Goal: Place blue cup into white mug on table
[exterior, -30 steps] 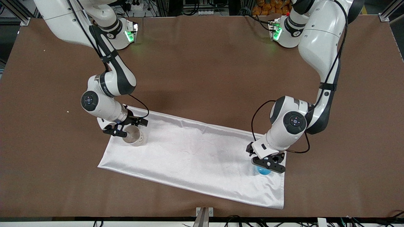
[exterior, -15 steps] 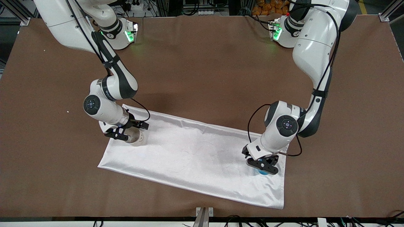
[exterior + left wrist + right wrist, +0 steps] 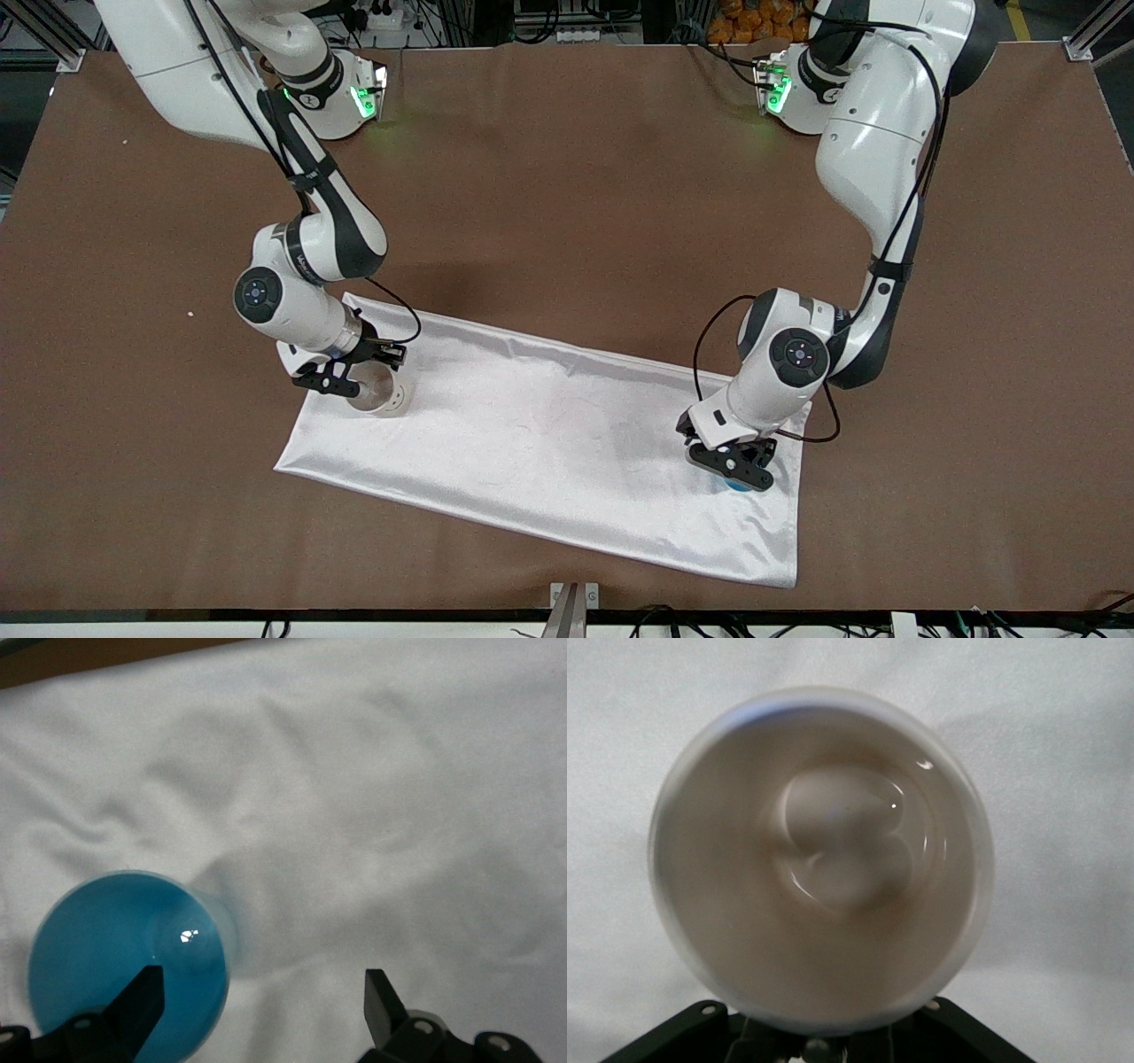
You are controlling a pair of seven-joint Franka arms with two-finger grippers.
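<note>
The blue cup [image 3: 124, 961] stands upright on the white cloth at the left arm's end; in the front view only a sliver of it [image 3: 732, 485] shows under the gripper. My left gripper [image 3: 732, 464] is low over it and open [image 3: 261, 992]: one finger [image 3: 142, 997] overlaps the cup's mouth, the other [image 3: 381, 992] is over bare cloth. The white mug [image 3: 383, 396] stands on the cloth at the right arm's end. My right gripper [image 3: 353, 376] is at the mug's rim. The mug [image 3: 824, 859] fills the right wrist view, empty. Its handle is hidden.
The white cloth [image 3: 549, 443] lies slantwise on the brown table [image 3: 567, 177], with wrinkles in its middle. Both arms reach down from the bases along the table's edge farthest from the front camera.
My left gripper has moved a little toward the right arm's end and come lower over the blue cup, hiding more of it. My right gripper and the mug have shifted slightly nearer the front camera.
</note>
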